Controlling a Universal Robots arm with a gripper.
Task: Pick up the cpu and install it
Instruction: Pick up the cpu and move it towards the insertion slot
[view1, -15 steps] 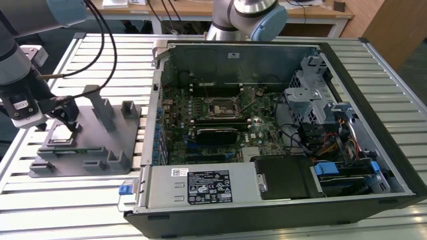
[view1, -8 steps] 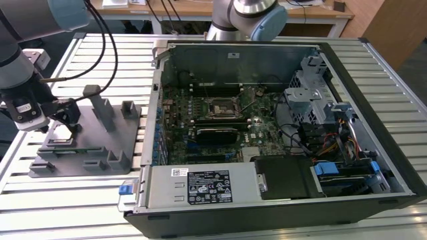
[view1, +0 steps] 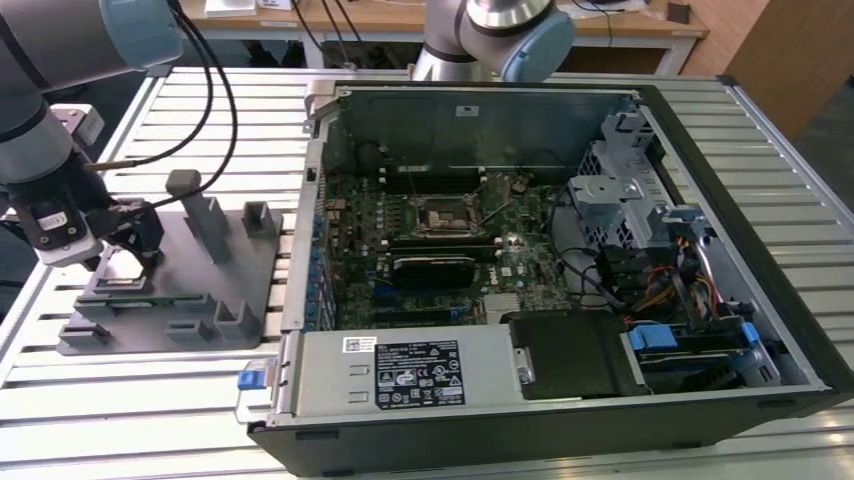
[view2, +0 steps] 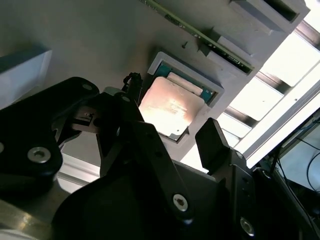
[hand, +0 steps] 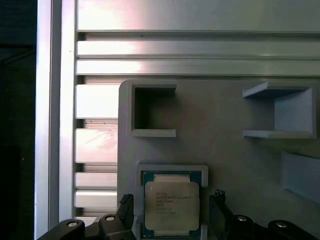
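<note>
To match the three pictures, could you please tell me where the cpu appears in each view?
Exterior view: cannot pick it out; the gripper hangs over the grey holder block.
First wrist view: the cpu lies in the block's square recess, between the open fingers.
Second wrist view: same recess, between the fingers.
Shared landmark: the grey holder block.

cpu (hand: 171, 205) top clear | recess rim (hand: 171, 168) hugs its sides | upright posts (view1: 203, 225) near

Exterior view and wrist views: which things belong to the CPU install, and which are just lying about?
Job: cpu, seated in the holder block; gripper, open astride it; socket inside the computer case.
Lying about: green circuit strip on the block; other arm behind the case; power supply.
</note>
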